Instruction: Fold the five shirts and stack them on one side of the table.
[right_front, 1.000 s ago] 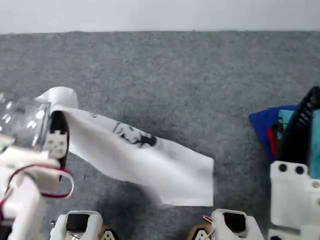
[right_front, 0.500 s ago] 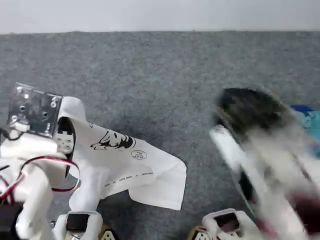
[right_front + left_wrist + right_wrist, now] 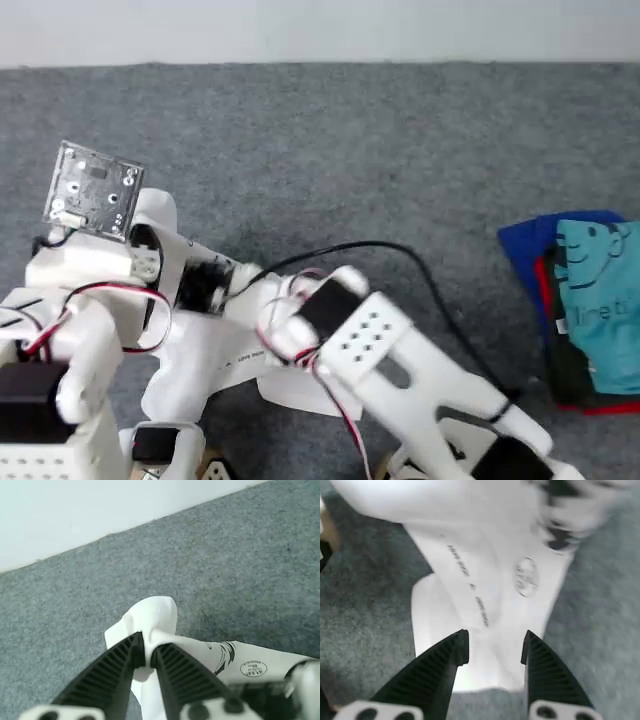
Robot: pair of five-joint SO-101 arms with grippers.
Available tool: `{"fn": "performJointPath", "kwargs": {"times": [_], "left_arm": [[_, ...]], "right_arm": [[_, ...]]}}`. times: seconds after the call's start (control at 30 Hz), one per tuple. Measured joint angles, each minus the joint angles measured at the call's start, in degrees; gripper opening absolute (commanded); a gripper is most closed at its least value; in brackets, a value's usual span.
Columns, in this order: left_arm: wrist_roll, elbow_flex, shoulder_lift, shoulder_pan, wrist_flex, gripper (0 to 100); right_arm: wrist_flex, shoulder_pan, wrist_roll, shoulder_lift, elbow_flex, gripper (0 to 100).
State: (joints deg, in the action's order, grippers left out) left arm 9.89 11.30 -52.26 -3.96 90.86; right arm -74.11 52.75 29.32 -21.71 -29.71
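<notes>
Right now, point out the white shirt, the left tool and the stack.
white shirt (image 3: 159, 612): left wrist view, on its bunched end.
left tool (image 3: 146, 645): left wrist view, between its fingertips.
stack (image 3: 592, 300): high view, on the teal top shirt.

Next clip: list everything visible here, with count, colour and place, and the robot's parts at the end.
white shirt: one, white with black print, crumpled on the left part of the table, one bunch lifted.
stack of folded shirts: one stack, teal on top over blue and red layers, at the table's right edge; exact number of shirts unclear.
table: one, grey carpet-like surface.
wall: one, white, behind the table's far edge.
cable: one, black, arching over the table's middle toward the right arm.
left gripper: one, black fingers, shut on the white shirt's lifted bunch.
right gripper: one, black fingers, open, over the white shirt's printed part.
</notes>
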Motion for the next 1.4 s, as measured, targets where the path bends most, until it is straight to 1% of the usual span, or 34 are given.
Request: {"fn": "performJointPath", "kwargs": {"times": [0.17, 0.3, 0.5, 0.57, 0.67, 0.73, 0.77, 0.9, 1.03, 1.1, 1.2, 1.27, 1.4], "left_arm": [[0.0, 1.6, -0.5, 0.0, -1.3, 1], [0.0, 1.8, -0.5, 0.0, -1.4, 1], [0.0, 1.8, -0.5, 0.0, -1.4, 1], [0.0, 1.8, -0.5, 0.0, -1.4, 1], [0.0, 1.8, -0.5, 0.0, -1.4, 1], [0.0, 1.8, -0.5, 0.0, -1.4, 1], [0.0, 1.8, -0.5, 0.0, -1.4, 1], [0.0, 1.8, -0.5, 0.0, -1.4, 1], [0.0, 1.8, -0.5, 0.0, -1.4, 1], [0.0, 1.8, -0.5, 0.0, -1.4, 1], [0.0, 1.8, -0.5, 0.0, -1.4, 1], [0.0, 1.8, -0.5, 0.0, -1.4, 1], [0.0, 1.8, -0.5, 0.0, -1.4, 1]], "right_arm": [[6.7, 0.2, 0.0, 8.4, -6.2, 18.5], [12.0, 0.2, 0.0, 16.4, -7.9, 18.4], [22.2, -4.9, -0.1, 23.0, -7.9, 18.1], [24.4, -7.0, 0.1, 23.9, -7.7, 13.7], [25.8, -9.3, 0.1, 24.7, -7.5, 0.0], [26.5, -11.1, 1.0, 25.1, -6.9, 2.8], [26.5, -12.0, 1.5, 25.1, -6.8, 1.0], [22.3, -15.4, 2.2, 23.1, -7.3, 0.9], [11.5, -20.0, 2.7, 16.5, -7.8, 0.9], [4.9, -22.7, 4.2, 11.7, -6.9, 0.9], [-4.3, -28.3, 9.4, 4.0, -5.7, 0.9], [-8.6, -32.3, 13.1, -1.3, -5.5, 0.9], [-11.5, -40.8, 20.0, -10.5, -5.5, 0.9]]}}
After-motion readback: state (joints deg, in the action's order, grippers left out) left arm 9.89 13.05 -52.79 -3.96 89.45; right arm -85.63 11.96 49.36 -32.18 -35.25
